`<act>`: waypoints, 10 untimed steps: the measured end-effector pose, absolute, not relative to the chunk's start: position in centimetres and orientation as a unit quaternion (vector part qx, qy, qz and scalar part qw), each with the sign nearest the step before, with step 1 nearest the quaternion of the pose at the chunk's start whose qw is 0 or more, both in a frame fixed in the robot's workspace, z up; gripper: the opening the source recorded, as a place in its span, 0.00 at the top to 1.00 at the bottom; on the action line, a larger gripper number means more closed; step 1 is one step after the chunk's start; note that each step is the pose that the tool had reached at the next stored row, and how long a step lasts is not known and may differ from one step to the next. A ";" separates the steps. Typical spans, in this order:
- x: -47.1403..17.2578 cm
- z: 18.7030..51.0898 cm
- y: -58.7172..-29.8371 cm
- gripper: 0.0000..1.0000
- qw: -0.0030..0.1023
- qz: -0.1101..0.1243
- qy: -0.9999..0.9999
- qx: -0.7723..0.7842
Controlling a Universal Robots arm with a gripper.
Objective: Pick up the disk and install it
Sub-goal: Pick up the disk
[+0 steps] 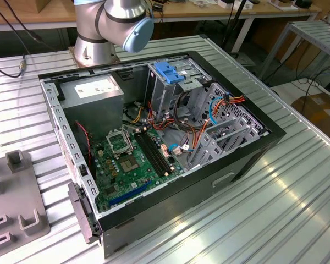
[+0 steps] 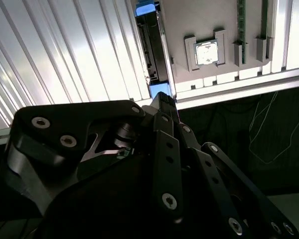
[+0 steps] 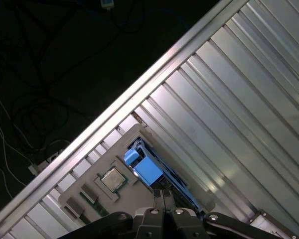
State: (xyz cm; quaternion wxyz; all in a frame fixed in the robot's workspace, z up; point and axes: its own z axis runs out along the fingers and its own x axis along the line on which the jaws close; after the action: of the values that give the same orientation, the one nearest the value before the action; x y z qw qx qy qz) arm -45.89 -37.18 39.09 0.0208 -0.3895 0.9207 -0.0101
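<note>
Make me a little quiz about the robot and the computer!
1. True or false: the case is open, with its insides showing.
2. What colour is the frame on the disk? A red, B blue, C green.
3. Fill in: the pincer is nearest the ____.
Key: 1 true; 2 B; 3 disk.

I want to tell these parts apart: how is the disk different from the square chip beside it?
The disk stands on its edge; the chip lies flat. The disk is long with blue ends; the chip is small, square and silvery. Both sit in the grey holder.
</note>
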 end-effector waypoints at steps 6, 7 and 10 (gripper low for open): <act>-45.9 39.1 -37.2 0.90 0.021 -0.010 0.918 -0.395; -45.9 39.1 -37.2 0.90 0.021 -0.010 0.918 -0.396; -45.9 39.1 -37.2 0.90 0.021 -0.010 0.915 -0.404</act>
State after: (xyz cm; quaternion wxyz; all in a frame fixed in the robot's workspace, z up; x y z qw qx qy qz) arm -45.89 -37.18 39.09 0.0210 -0.4036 0.9146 -0.0098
